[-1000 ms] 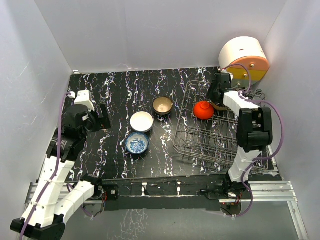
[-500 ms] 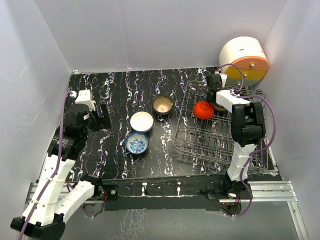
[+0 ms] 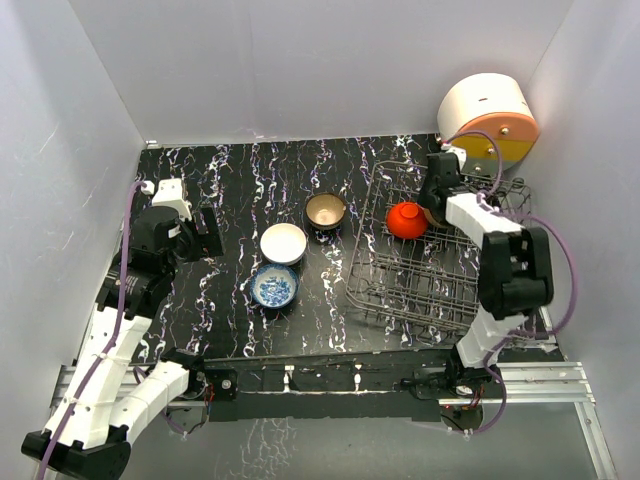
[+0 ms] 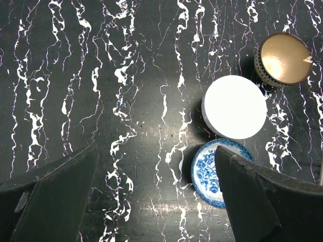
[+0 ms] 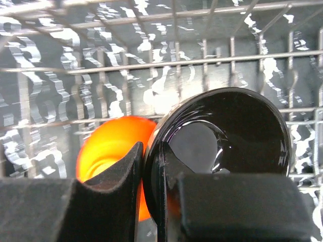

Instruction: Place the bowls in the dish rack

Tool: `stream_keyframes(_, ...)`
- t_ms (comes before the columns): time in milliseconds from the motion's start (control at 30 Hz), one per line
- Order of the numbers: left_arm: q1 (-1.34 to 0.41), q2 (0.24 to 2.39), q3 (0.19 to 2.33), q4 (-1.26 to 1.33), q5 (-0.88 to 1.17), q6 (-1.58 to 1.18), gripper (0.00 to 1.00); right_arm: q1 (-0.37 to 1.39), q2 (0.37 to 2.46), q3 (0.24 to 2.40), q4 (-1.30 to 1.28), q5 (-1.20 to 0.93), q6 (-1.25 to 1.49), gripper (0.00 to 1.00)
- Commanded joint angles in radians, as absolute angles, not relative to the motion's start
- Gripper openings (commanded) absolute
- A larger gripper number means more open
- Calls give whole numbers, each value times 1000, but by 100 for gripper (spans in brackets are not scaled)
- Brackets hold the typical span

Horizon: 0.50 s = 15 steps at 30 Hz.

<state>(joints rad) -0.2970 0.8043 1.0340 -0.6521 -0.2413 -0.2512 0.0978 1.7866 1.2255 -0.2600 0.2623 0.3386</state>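
Note:
The grey wire dish rack (image 3: 420, 280) stands on the right of the table. The red-orange bowl (image 3: 406, 220) lies upside down at its far end, also in the right wrist view (image 5: 108, 143). My right gripper (image 3: 432, 196) is shut on the rim of the black bowl (image 5: 237, 131), holding it on edge just right of the red one, inside the rack (image 5: 151, 65). The white bowl (image 3: 283, 243), blue-and-white bowl (image 3: 274, 286) and tan bowl (image 3: 326, 211) sit on the table. My left gripper (image 4: 156, 201) is open and empty, high over the table left of them.
The big white-orange-yellow drum (image 3: 490, 120) stands behind the rack in the far right corner. White walls close in the table on three sides. In the left wrist view the white bowl (image 4: 234, 107), blue bowl (image 4: 209, 172) and tan bowl (image 4: 282, 59) lie to the right.
My right arm has shifted, its elbow swinging right, while the gripper stays at the rack's far end with the black bowl beside the red one. The left arm has barely moved.

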Motion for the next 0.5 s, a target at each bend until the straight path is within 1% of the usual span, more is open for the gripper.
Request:
stream_keyframes(0, -301, 793, 1037, -656, -252, -235, 97, 88, 1562, 1123, 14, 84, 434, 8)
stream_keyframes(100, -301, 791, 1041, -661, -252, -233, 97, 34, 1488, 1032, 124, -19, 515, 8)
stream_keyframes(200, -301, 791, 1047, -665, -251, -233, 97, -63, 1454, 930, 250, -171, 632, 8)
stream_keyframes(333, -301, 793, 1056, -662, -249, -232, 97, -172, 1466, 815, 480, -376, 782, 8)
stream_keyframes(467, -301, 801, 1061, -657, -243, -234, 97, -243, 1489, 701, 759, -495, 927, 8)
